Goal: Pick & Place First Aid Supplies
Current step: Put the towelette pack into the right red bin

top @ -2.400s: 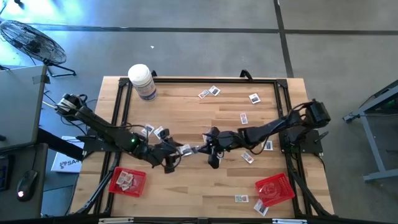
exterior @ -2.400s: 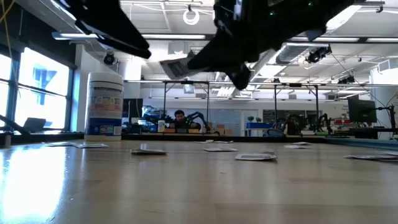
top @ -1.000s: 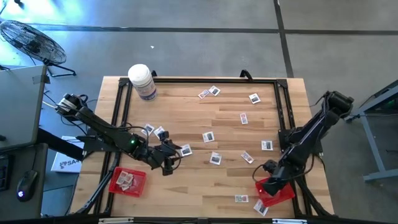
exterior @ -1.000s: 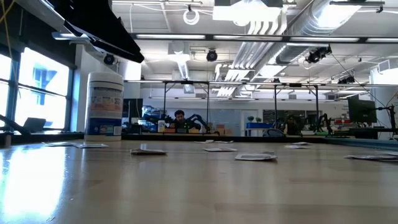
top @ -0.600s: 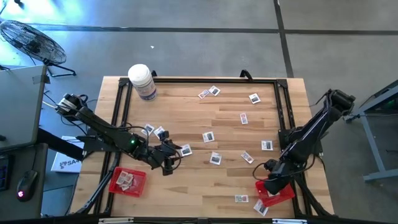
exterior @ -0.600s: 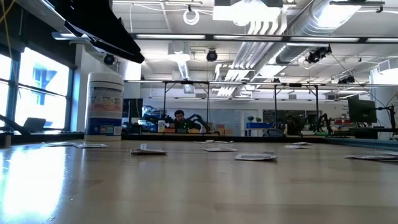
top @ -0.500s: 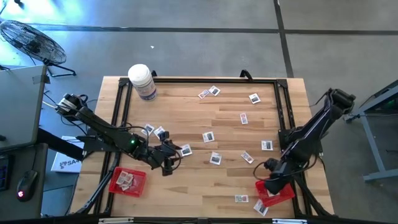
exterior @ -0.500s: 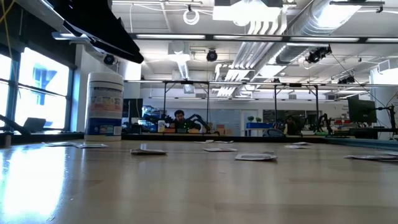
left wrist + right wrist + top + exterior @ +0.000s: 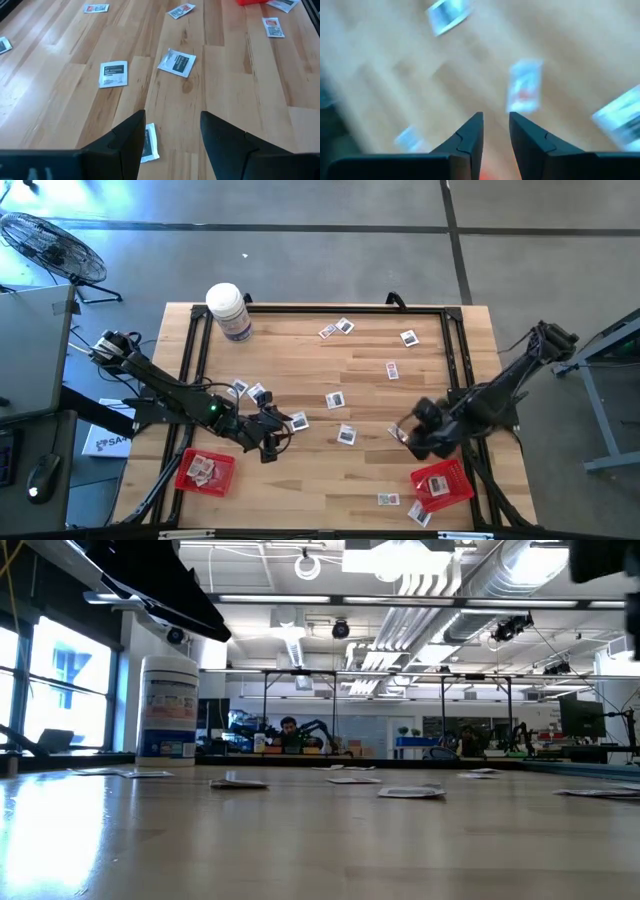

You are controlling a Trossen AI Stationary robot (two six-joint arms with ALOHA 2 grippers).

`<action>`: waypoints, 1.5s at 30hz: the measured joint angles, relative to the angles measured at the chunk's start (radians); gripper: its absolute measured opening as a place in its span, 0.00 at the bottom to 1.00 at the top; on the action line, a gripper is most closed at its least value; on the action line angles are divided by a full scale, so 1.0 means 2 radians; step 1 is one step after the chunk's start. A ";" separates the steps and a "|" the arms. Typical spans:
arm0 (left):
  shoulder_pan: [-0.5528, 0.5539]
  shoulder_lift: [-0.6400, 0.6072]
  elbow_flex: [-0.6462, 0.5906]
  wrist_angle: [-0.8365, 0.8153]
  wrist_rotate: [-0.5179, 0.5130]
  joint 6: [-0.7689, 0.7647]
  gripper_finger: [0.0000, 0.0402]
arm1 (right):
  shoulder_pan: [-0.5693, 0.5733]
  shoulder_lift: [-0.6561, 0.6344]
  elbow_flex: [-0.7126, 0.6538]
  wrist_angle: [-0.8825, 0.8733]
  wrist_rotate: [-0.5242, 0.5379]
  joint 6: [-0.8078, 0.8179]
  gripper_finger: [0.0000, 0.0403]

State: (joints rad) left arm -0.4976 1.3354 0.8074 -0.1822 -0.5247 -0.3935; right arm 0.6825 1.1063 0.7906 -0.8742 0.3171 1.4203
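Note:
Small white first aid packets lie scattered over the wooden table (image 9: 300, 500), such as one (image 9: 336, 400) near the middle and one (image 9: 408, 338) at the back right. My left gripper (image 9: 272, 442) hovers open at the front left, with a packet (image 9: 149, 142) lying on the wood just below its fingers (image 9: 127, 137). My right gripper (image 9: 410, 436) hangs above the packet (image 9: 397, 433) beside the right red tray (image 9: 447, 476). In the right wrist view its fingers (image 9: 470, 137) stand slightly apart with nothing between them.
A left red tray (image 9: 190, 475) at the front left holds several packets. A large white bottle (image 9: 229, 311) stands at the back left. A black frame (image 9: 192, 350) runs around the table. Two packets (image 9: 388, 499) lie near the front edge.
My right arm has swung from over the right red tray up and left to the packets right of the middle. The left arm has stayed still.

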 joint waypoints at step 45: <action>0.000 0.000 0.000 0.000 0.013 0.001 0.46 | -0.220 0.120 -0.136 0.030 -0.142 -0.064 0.22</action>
State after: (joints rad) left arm -0.4979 1.3354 0.8078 -0.1822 -0.4984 -0.3908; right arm 0.2432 1.3472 0.5194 -0.8140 0.0330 1.2922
